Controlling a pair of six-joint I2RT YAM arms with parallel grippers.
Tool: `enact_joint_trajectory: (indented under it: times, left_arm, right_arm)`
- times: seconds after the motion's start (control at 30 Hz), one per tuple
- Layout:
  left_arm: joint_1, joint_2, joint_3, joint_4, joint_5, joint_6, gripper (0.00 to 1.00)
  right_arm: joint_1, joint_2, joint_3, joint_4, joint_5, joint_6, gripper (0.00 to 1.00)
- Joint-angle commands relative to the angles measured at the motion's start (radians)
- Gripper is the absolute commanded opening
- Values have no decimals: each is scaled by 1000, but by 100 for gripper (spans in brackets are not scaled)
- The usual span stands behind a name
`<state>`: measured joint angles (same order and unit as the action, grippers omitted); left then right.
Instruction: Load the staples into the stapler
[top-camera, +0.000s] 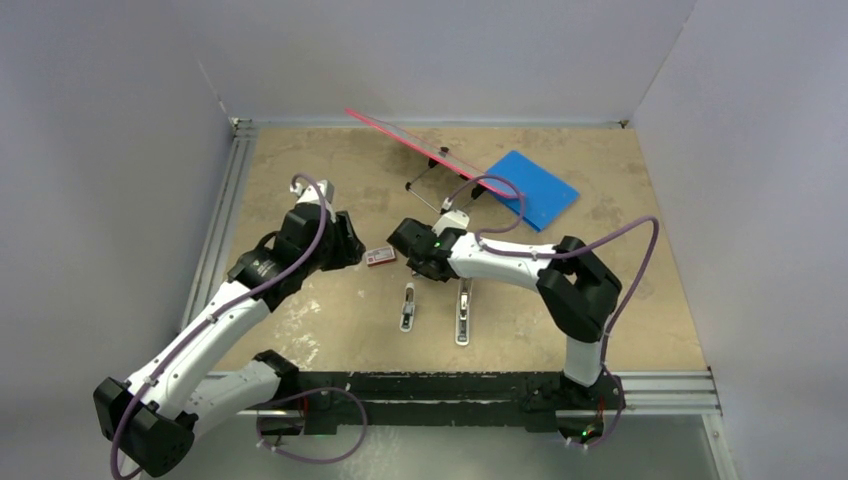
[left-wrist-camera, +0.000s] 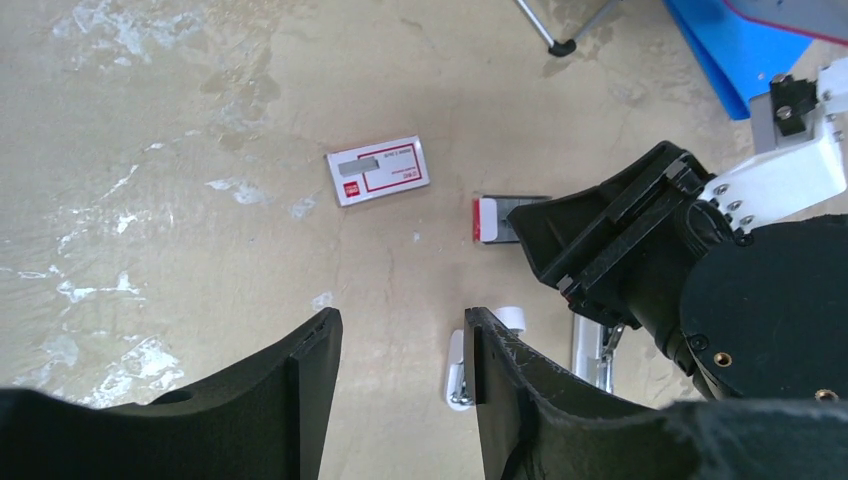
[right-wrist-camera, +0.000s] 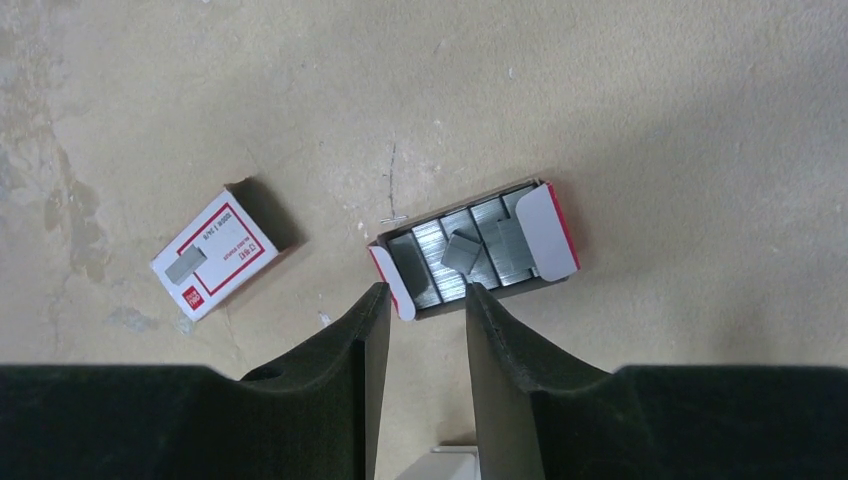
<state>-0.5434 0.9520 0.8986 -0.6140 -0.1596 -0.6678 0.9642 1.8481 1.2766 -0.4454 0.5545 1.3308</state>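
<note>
The right gripper (right-wrist-camera: 425, 318) is hovering with its fingers (right-wrist-camera: 360, 360) spread and empty over the near end of the open staple tray (right-wrist-camera: 500, 240). The tray is lying on the tan surface (right-wrist-camera: 650, 120) with its red-and-white end flaps folded out. Grey staple strips are filling it, and one short loose strip (right-wrist-camera: 461, 252) is sitting askew on top of the rest. The box's empty sleeve (right-wrist-camera: 213, 256) is lying near it to one side. The left gripper (left-wrist-camera: 400, 375) is hanging above that stretch with its fingers also apart, holding nothing. One white stapler (top-camera: 408, 308) and a second white stapler (top-camera: 463, 312) are lying closer to the arm bases (whether either magazine is open is hard to tell from above). Lifting the loose strip looks like the step in hand. To do it well, the fingers should be centring on that strip, closing across its narrow width and sinking only to the top layer. That way the light tray is not getting dragged and the brittle strip is not snapping.
</note>
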Motion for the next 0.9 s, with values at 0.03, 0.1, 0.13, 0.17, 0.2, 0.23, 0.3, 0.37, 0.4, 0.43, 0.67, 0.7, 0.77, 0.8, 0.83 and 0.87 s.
enact_joint_trajectory:
  times: [0.03, 0.1, 0.13, 0.17, 0.2, 0.23, 0.3, 0.37, 0.4, 0.43, 0.67, 0.7, 0.77, 0.8, 0.83, 0.87]
  left_arm:
    - [8, -17, -15, 7, 6, 52, 48]
    - [7, -19, -18, 7, 6, 58, 48]
    - [7, -19, -19, 6, 3, 61, 48]
    - [8, -18, -17, 0, -2, 63, 48]
    - [7, -17, -14, -7, -7, 64, 49]
    - [7, -17, -15, -11, -12, 63, 49]
    - [8, -17, -20, -12, -14, 60, 49]
    - [8, -14, -20, -12, -12, 60, 49]
    - [7, -12, -20, -13, -12, 60, 49]
    - [8, -12, -18, -13, -12, 60, 49]
    - [9, -11, -21, -10, -11, 59, 49]
    - [8, -10, -21, -10, -11, 58, 49]
    - [9, -12, -23, -10, -13, 59, 49]
    - [10, -12, -23, -10, -15, 59, 49]
    - [9, -12, -23, -10, -15, 58, 49]
    - [9, -12, -23, -10, -15, 59, 49]
  right_arm:
    - [20, 40, 87, -115, 59, 106, 35]
    - [29, 58, 111, -146, 65, 124, 30]
    - [36, 65, 121, -167, 72, 139, 26]
    - [42, 69, 131, -189, 82, 150, 24]
    - [47, 74, 139, -204, 90, 158, 24]
    - [49, 75, 143, -221, 97, 163, 24]
    - [50, 79, 147, -242, 105, 174, 25]
    - [50, 85, 159, -262, 128, 180, 26]
    - [49, 88, 166, -274, 149, 185, 26]
    - [51, 91, 173, -290, 161, 191, 26]
    - [50, 121, 197, -297, 190, 187, 30]
    - [51, 127, 203, -298, 192, 187, 30]
    - [54, 130, 212, -288, 195, 182, 29]
    - [57, 131, 214, -282, 198, 181, 29]
    - [60, 130, 214, -280, 198, 185, 28]
    - [61, 130, 214, -280, 197, 185, 27]
